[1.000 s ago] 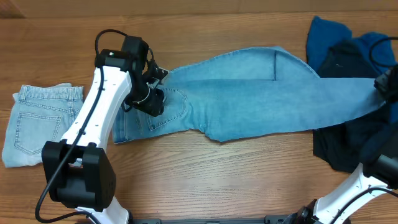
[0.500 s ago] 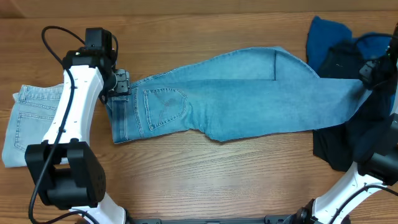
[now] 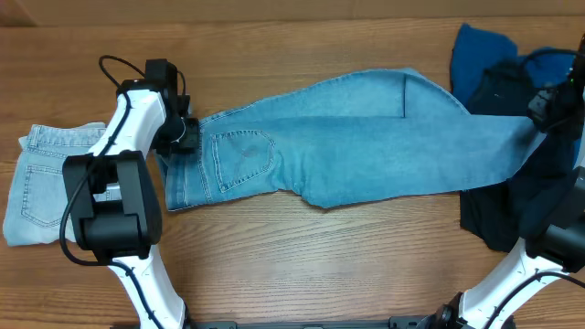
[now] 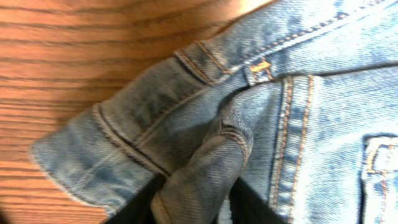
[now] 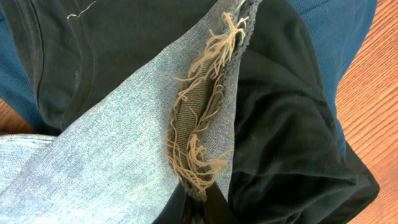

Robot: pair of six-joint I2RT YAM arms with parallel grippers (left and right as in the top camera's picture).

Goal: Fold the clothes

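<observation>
Overhead: the light-blue jeans [image 3: 366,137] lie stretched flat across the bench [image 3: 302,265]. The waist end is to the left and the leg end to the right, with one back pocket [image 3: 242,151] facing up.

The left claw [image 3: 180,135] is at the waist end. The left wrist view shows a raised fold of the waistband [image 4: 205,155] between the two dark jaws, which are still closing. Finding: the left claw is closing on the jeans.

The right claw [image 3: 546,108] is at the far leg end, above the dark navy garment [image 3: 498,215]. The right wrist view shows the frayed hem [image 5: 202,118] caught between the jaws, its loose threads hanging against the navy cloth. Finding: the right claw is clenched on the jeans.

The royal-blue garment [image 3: 480,50] lies at the right rear of the bench, partly under the navy one. The paler jeans [image 3: 55,183] lie folded at the left edge, pocket side up.
</observation>
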